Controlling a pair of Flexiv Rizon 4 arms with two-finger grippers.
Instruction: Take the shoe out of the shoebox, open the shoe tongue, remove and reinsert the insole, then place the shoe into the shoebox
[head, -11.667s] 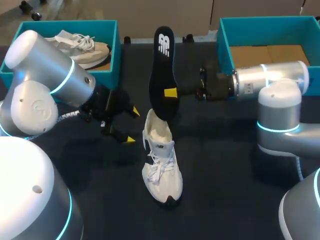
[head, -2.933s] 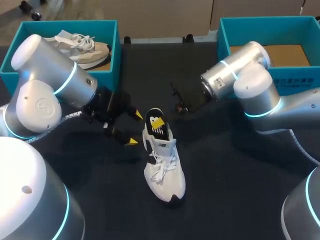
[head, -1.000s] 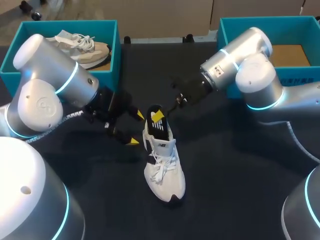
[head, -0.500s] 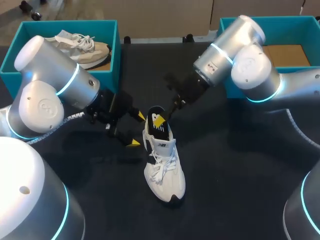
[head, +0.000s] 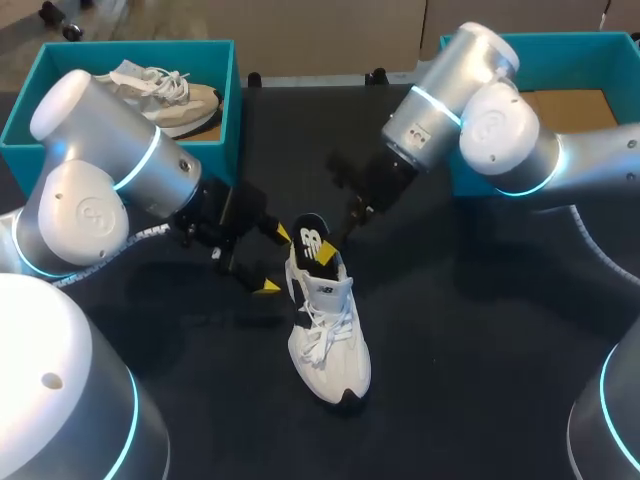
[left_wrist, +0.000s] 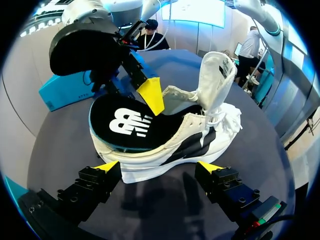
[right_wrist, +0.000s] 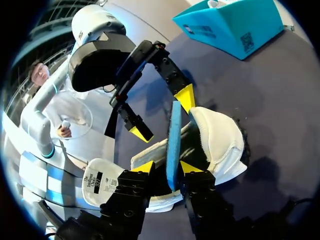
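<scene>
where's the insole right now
Head view, mid-table: the black insole sits partly inside the white shoe, its heel end sticking out, held by the right pincer, with the open left pincer beside the shoe's heel.

The dark table (head: 450, 340) bears a white shoe (head: 330, 345), with a left shoebox (head: 231, 110) and right shoebox (head: 570, 38) behind.

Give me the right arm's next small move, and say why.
Probably press the insole down and forward toward the toe. The right pincer is shut on its heel end, which stands tilted up out of the shoe, so it is not yet seated. The left pincer is open beside the shoe's heel.
</scene>
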